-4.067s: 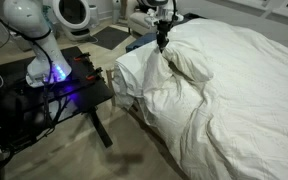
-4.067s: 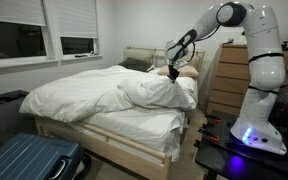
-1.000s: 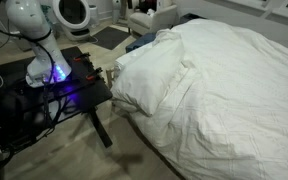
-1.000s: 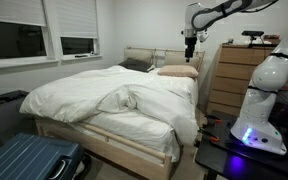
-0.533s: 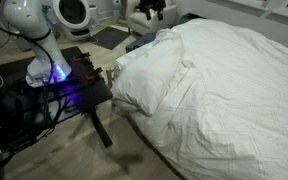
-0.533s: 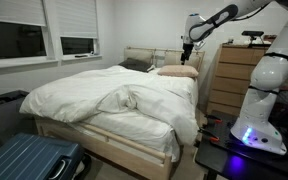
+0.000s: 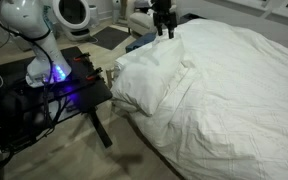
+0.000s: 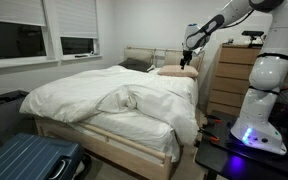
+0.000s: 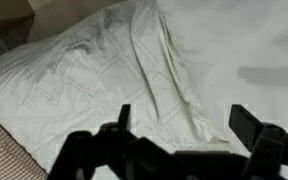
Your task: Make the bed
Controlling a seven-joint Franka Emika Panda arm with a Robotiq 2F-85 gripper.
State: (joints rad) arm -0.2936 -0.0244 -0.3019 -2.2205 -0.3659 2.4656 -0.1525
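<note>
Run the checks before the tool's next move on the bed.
1. Tool open: ok, jaws wide apart.
2. Tool empty: ok, nothing between the jaws.
3. Tool clear of the bed: ok, it hangs above the foot end.
4. Duvet flat: not ok, a bunched fold lies near the edge.
5. Pillow at the head end: ok.
6. Duvet's far side even: cannot tell.

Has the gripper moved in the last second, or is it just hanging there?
Yes. The gripper has dropped from above the dresser top to just below it, closing in on the duvet at the foot of the bed.
</note>
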